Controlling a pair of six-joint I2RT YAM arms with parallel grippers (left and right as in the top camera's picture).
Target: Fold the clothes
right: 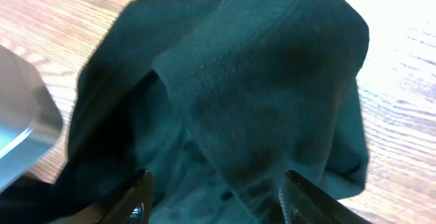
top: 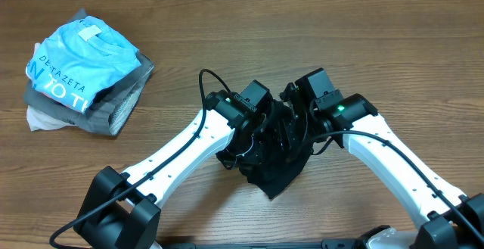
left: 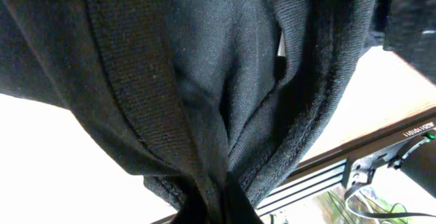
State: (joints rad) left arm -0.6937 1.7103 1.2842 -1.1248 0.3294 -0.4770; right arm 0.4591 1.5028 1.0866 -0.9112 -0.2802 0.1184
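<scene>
Black T-shirt (top: 274, 172) bunched on the counter (top: 393, 45), centre, towards the near edge; left tool (top: 257, 128) pinched tight on its fabric; right tool (right: 218, 195) wide, cloth lying between its fingers; far left corner: light blue shirt (top: 79, 60) atop grey and white garments (top: 113, 109).

The black T-shirt (top: 276, 169) is all bunched up mid-desk (top: 378, 37), sleeves and hem lost in the folds, no telling which is which. The left hand (top: 257, 128) is buried in cloth, and its wrist view shows just the fingertips, pinching cloth, and a white sliver (left: 281, 45) too slim to read. On the right hand (right: 214, 200), the fingers (right: 300, 197) are cut off at the bottom edge. The blue shirt (top: 79, 60) covers most of the grey pile (top: 113, 113).
</scene>
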